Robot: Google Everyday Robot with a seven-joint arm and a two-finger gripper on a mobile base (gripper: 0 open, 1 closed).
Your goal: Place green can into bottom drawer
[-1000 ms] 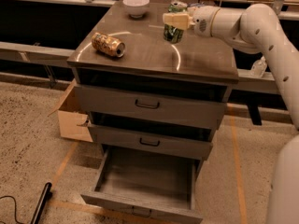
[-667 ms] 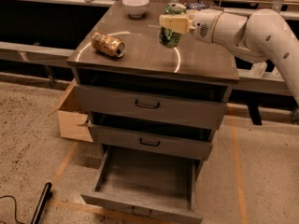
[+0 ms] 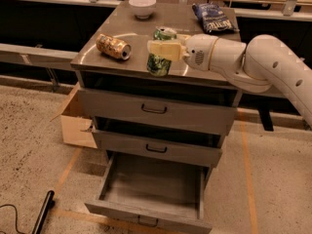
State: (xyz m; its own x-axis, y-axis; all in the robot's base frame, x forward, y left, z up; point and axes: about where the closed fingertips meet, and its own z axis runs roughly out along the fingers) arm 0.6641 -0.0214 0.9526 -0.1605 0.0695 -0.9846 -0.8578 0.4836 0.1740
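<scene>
We have the gripper [image 3: 161, 48] clamped round the green can [image 3: 158, 66], which is upright at the front edge of the cabinet top [image 3: 97, 57]. The bottom drawer [image 3: 151, 191] is pulled open, well below the gripper. A gold can [image 3: 113, 47] lies on its side just past the fingertips. The white bowl [image 3: 142, 6] and chip bag [image 3: 210, 16] sit further back.

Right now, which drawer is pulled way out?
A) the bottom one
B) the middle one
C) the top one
A: the bottom drawer sticks far out, empty, while the hand grips the green can at the cabinet top's front edge.
</scene>
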